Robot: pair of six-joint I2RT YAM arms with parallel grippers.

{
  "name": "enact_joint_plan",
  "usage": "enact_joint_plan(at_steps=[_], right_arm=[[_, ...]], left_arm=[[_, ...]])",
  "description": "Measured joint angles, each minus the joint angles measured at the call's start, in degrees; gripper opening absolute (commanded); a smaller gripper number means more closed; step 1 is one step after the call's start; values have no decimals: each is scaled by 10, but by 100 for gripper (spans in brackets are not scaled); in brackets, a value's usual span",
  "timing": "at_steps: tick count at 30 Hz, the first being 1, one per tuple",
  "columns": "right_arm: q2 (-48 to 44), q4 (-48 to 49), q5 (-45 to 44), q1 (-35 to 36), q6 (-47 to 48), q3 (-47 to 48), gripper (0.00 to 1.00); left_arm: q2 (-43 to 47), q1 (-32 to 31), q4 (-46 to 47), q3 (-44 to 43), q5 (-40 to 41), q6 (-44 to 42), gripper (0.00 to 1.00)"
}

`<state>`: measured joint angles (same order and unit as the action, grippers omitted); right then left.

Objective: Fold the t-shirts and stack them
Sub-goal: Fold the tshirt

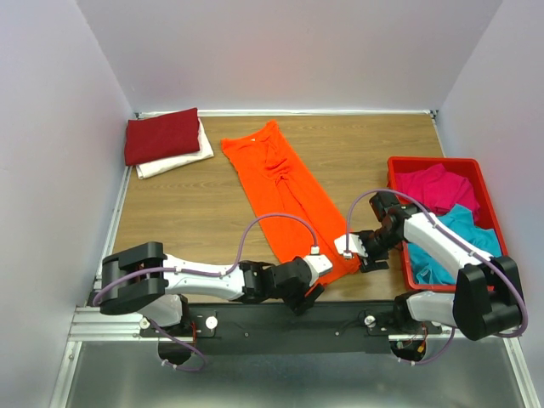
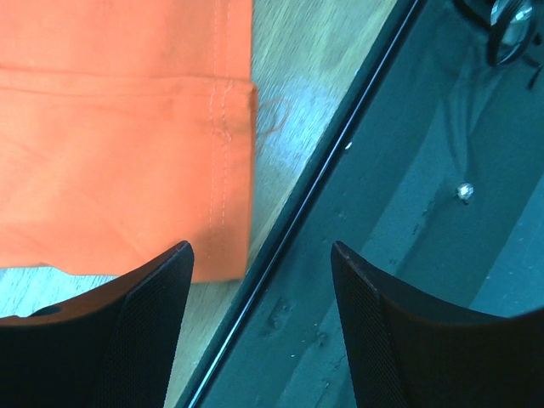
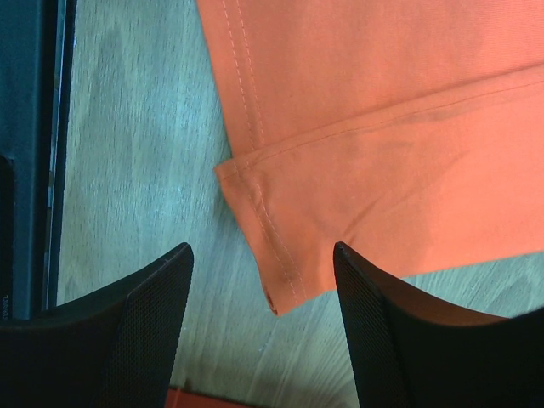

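The orange t-shirt (image 1: 285,191) lay on the table (image 1: 187,212) as a long strip, already narrowed lengthwise and running diagonally from the far middle to the near edge. The left gripper (image 2: 262,246) and right gripper (image 3: 263,246) hovered at its 2 near hem corners, both wide open and holding nothing. The step in hand looked like the crosswise fold. Next, each gripper would need to drop onto its corner, pinch both layers and carry the hem toward the collar. The dark red t-shirt (image 1: 161,134) sat folded on the white t-shirt (image 1: 178,160) at the far left. The magenta (image 1: 438,189) and teal (image 1: 450,242) shirts waited crumpled in the red tray (image 1: 433,161).
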<state>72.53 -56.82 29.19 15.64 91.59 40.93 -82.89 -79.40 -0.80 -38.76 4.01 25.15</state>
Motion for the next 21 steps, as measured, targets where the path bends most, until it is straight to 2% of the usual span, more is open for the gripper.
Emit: enact_joint_plan(at_steps=[12, 21], right_arm=[[9, 6, 0, 0, 6, -4, 72], [50, 32, -8, -1, 14, -21, 63]], left_arm=[[-34, -7, -20, -12, 10, -1, 73], [-61, -9, -37, -39, 41, 6, 50]])
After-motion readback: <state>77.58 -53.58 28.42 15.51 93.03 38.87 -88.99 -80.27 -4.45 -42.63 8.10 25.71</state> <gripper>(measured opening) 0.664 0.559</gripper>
